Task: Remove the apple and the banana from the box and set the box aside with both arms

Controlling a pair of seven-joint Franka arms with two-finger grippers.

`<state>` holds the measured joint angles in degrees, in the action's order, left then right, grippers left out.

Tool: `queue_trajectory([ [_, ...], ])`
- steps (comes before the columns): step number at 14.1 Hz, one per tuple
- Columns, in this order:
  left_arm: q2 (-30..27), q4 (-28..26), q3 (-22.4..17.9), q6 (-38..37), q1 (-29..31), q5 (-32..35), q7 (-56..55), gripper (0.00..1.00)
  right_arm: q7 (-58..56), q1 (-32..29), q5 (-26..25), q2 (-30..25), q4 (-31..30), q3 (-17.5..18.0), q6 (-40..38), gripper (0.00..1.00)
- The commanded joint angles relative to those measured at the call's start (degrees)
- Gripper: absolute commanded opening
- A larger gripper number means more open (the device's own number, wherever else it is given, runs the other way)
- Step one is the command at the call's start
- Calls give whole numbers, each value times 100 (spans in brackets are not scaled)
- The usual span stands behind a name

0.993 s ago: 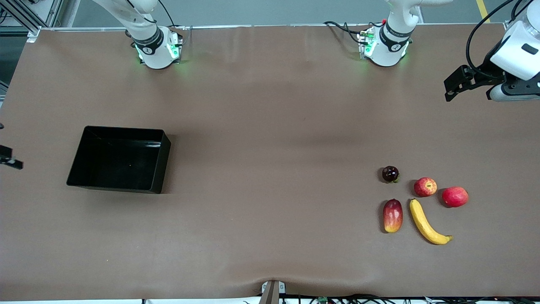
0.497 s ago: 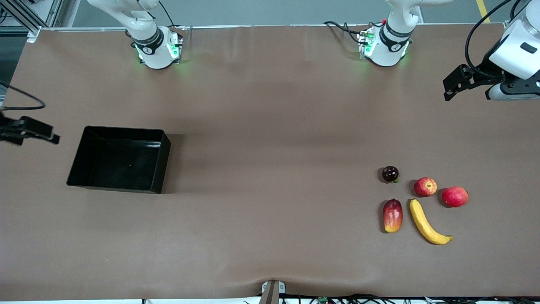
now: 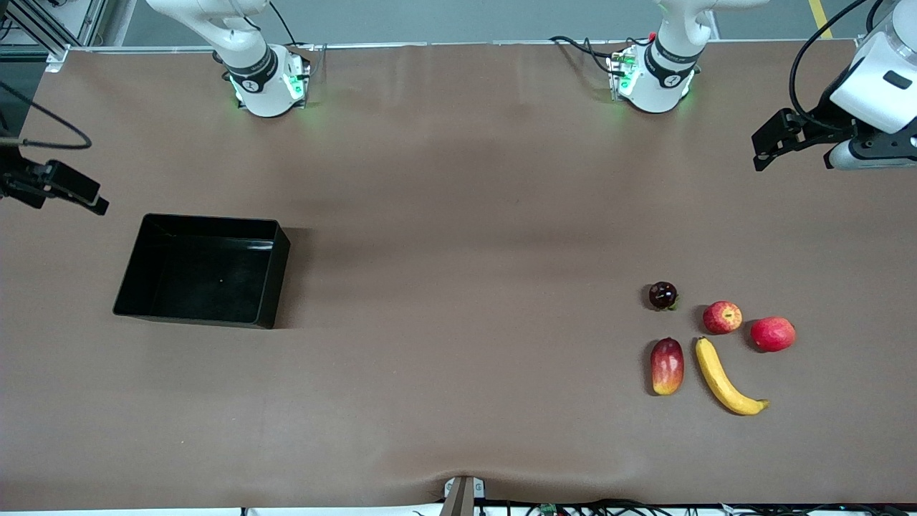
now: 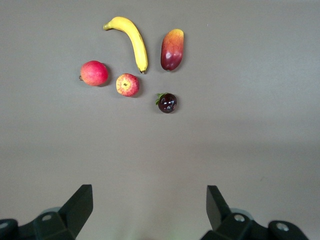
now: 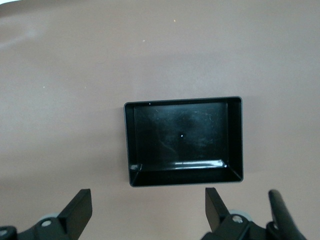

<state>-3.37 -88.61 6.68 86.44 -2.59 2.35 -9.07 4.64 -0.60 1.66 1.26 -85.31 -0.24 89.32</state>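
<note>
The box (image 3: pixel 203 271) sits empty at the right arm's end of the desk (image 3: pixel 458 215), while the apple (image 3: pixel 722 317) and banana (image 3: pixel 727 377) lie on the bare top at the left arm's end, among 3 other fruits, so the task looks barely begun. What remains, by my reading, is getting fruit into the box. The right tool (image 5: pixel 145 210), fingers spread and holding nothing, hangs over the desk edge just beside the box; the left tool (image 4: pixel 147 207), likewise spread and empty, hangs over the desk's end above the fruit cluster. Broad open desk lies between box and fruit.
</note>
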Motion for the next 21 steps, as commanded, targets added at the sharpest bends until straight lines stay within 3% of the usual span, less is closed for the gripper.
queue_trajectory([
  [1, -138, -25, 44, -13, 65, -130, 55, 100, -340, -63, -61, -750, -1066, -12, 350, 100],
  [3, -120, -33, 44, -13, 57, -130, 2, 100, -375, -421, 87, -575, -1023, -12, 8, 100],
  [5, -111, -33, 44, -13, 48, -121, -16, 100, -393, -538, 396, -391, -507, -12, -63, 100],
  [9, -111, -16, 44, -13, 22, -121, -42, 100, -384, -459, 291, -205, 31, 23, -204, 100],
  [13, -138, -33, 44, -22, 21, -130, -42, 100, -332, 234, -534, -135, 208, 41, -257, 100],
  [21, -111, 72, 44, -13, 65, -130, -24, 100, -314, 121, -307, -144, 217, -3, -415, 100],
])
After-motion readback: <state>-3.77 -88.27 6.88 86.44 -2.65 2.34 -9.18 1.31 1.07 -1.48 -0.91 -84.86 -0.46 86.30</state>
